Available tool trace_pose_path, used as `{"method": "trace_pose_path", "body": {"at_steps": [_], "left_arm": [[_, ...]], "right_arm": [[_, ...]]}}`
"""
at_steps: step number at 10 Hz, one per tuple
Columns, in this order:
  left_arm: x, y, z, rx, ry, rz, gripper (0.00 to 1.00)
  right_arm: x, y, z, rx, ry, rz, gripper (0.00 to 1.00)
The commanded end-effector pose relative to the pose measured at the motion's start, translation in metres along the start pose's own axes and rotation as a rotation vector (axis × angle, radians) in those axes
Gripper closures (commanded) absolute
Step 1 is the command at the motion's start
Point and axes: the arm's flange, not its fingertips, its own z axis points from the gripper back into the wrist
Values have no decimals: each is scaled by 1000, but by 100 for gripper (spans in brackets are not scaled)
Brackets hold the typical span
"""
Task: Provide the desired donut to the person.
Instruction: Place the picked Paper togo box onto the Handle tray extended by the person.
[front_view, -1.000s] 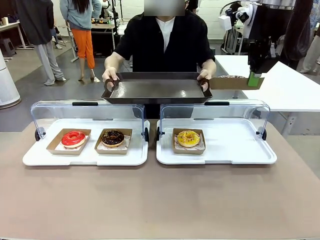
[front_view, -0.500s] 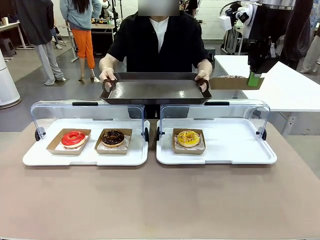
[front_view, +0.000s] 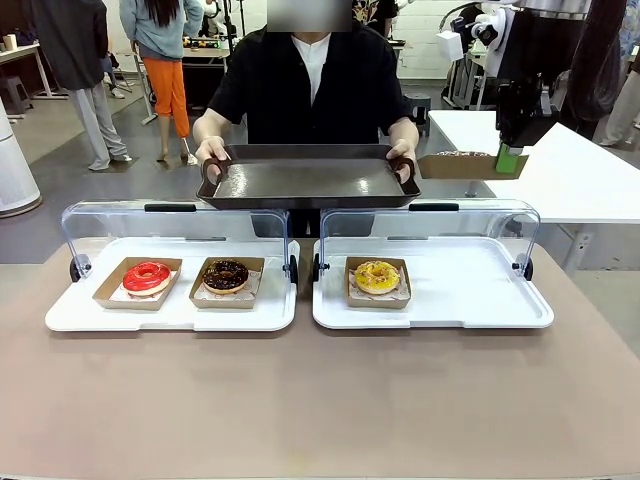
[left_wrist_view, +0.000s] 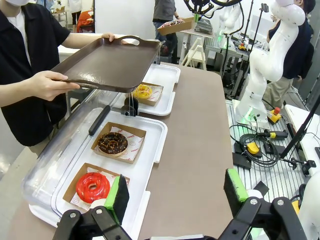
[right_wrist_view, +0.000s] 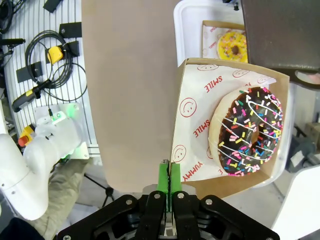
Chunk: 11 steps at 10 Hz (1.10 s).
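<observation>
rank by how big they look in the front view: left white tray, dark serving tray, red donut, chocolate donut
1. left white tray
2. dark serving tray, farther off
3. red donut and chocolate donut look alike, unranked

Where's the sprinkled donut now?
The donut sits in its cardboard box, held by the right gripper at the front view's right, beside the person's dark tray.
</observation>
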Motion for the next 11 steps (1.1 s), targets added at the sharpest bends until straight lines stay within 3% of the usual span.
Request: {"method": "trace_pose_path", "body": {"at_steps": [1,3,8,11], "left_arm": [[1,-1,1,-3,-16,-13,0],[1,-1,1,-3,-16,-13,0],[1,-1,1,-3,-16,-13,0],[1,-1,1,-3,-16,-13,0]], "right_arm": [[-1,4,-1,2,1,-6,100],[0,0,0,0,0,0,99],[63,-44,79,-132,-3,32,99],[112,-87,71,-123,-50,50,99]]}}
